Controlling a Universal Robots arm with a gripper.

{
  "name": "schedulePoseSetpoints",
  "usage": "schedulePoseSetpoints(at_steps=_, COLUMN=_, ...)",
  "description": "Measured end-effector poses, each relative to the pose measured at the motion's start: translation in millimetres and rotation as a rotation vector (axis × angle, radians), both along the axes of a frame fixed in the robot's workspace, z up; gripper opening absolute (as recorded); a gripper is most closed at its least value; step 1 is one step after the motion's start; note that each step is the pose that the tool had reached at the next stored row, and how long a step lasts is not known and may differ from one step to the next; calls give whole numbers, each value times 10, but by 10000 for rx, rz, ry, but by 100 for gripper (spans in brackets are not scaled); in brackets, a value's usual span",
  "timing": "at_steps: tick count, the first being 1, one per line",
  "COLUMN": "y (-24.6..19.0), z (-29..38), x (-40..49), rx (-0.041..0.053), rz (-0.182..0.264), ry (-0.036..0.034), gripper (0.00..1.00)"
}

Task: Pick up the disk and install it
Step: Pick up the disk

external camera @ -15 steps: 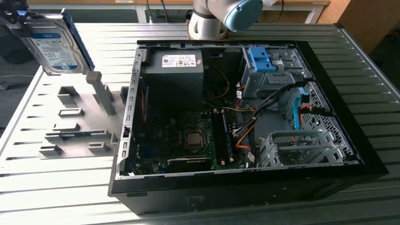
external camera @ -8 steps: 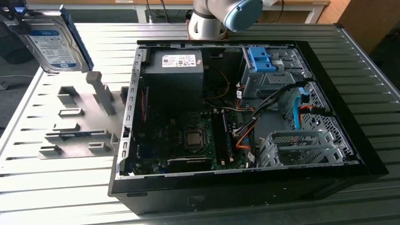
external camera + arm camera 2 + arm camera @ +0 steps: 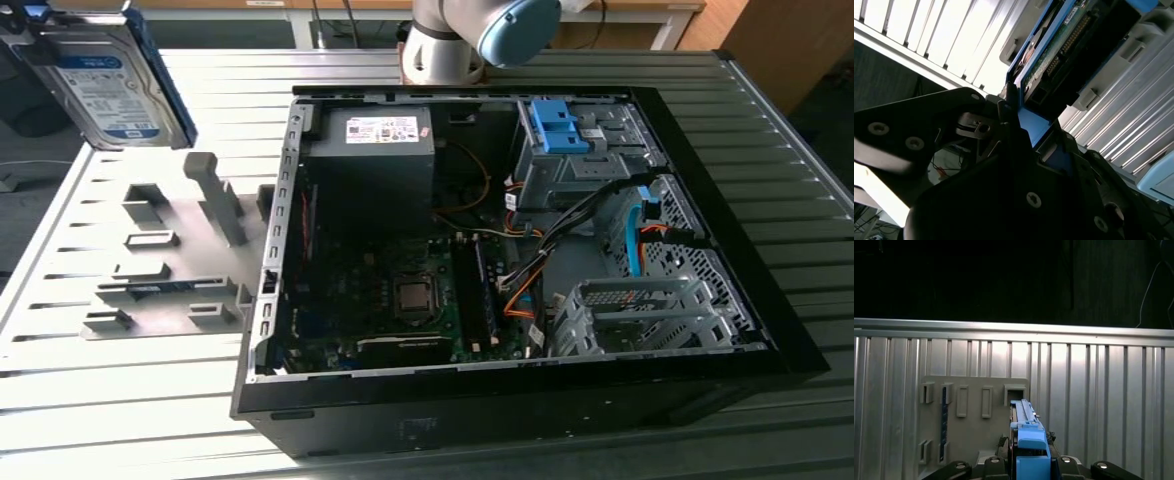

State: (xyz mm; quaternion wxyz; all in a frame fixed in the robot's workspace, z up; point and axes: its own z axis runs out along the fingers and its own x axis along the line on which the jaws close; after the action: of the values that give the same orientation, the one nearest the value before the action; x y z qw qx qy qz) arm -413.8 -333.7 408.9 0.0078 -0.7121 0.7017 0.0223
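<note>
- While my gripper (image 3: 1029, 462) clamps its blue carrier frame, the disk (image 3: 110, 88) hangs upright at the exterior view's upper left.
- Lower in that frame lies the grey slotted holder (image 3: 167, 318), beside the open computer case (image 3: 534, 415).

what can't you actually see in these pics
- Top of my arm: cut off by the exterior view's upper edge.
- Disk's lower end in both wrist views: hidden by the gripper clamped on it.
- Inside of the drive cage: screened by its own perforated walls, exterior view.
</note>
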Motion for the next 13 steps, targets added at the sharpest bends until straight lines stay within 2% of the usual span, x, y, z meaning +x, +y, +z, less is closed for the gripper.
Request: schedulePoseSetpoints(at_steps=13, y=1, z=181, x=0, rx=0, rz=0, ry=-1, gripper=37)
